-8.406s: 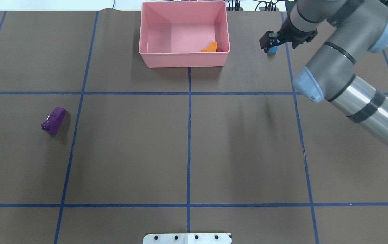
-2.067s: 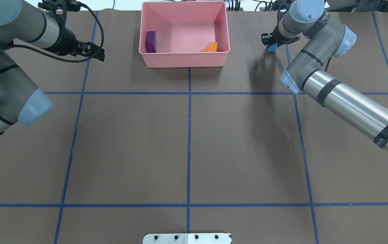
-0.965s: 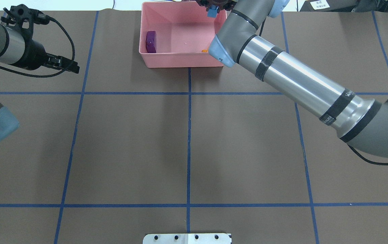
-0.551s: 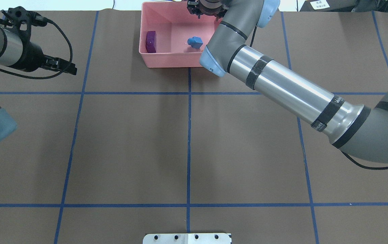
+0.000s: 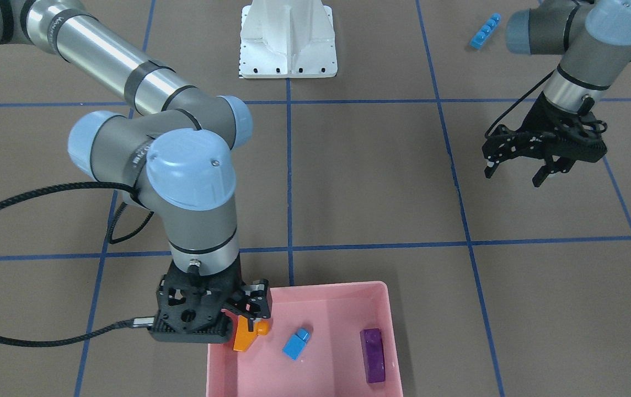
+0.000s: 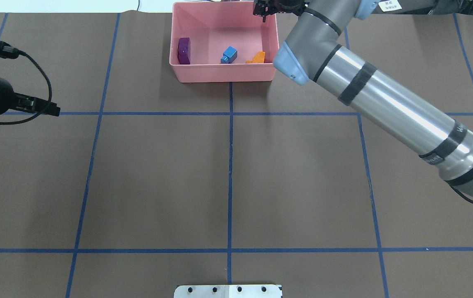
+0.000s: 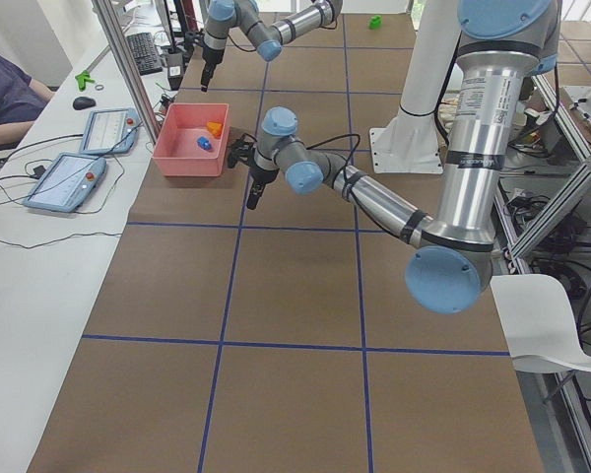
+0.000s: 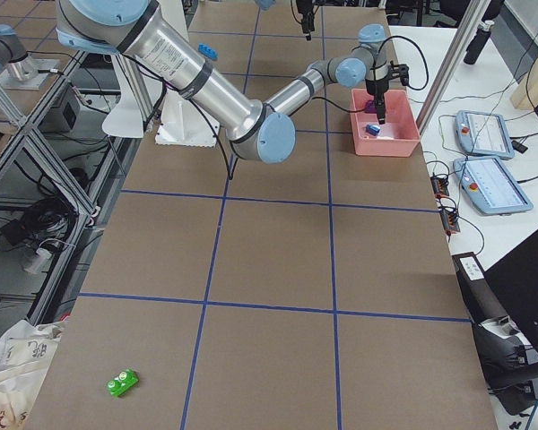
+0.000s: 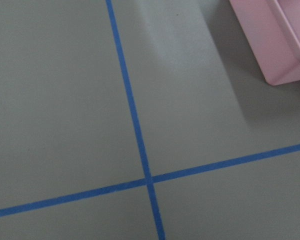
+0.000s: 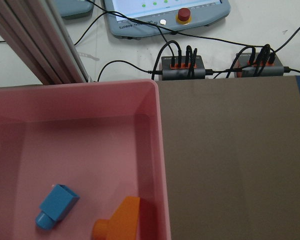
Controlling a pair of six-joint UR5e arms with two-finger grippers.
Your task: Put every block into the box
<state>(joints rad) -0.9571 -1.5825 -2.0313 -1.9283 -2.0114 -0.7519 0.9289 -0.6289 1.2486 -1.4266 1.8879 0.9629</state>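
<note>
The pink box (image 6: 224, 74) stands at the table's far edge. In it lie the purple oblong brick (image 6: 183, 50), the small blue brick (image 6: 229, 54) and the orange sloped brick (image 6: 257, 57). They also show in the front view: purple (image 5: 373, 347), blue (image 5: 297, 343), orange (image 5: 246, 333). My right gripper (image 5: 249, 309) hangs open and empty over the box's corner next to the orange brick. My left gripper (image 5: 517, 171) is open and empty above bare table, well away from the box. The long blue bar (image 5: 484, 31) lies near the robot's side. The green brick (image 8: 122, 383) lies far off on the table.
The white robot base (image 5: 288, 41) stands at the near middle edge. Blue tape lines (image 6: 230, 165) cross the brown table. Tablets and cables (image 10: 165, 15) lie just beyond the box's far wall. A person (image 7: 5, 94) sits at that end.
The small blue brick has dropped from my right gripper and come to rest in the box. The right gripper has moved to the box's right corner. My left arm has drawn back leftwards.
</note>
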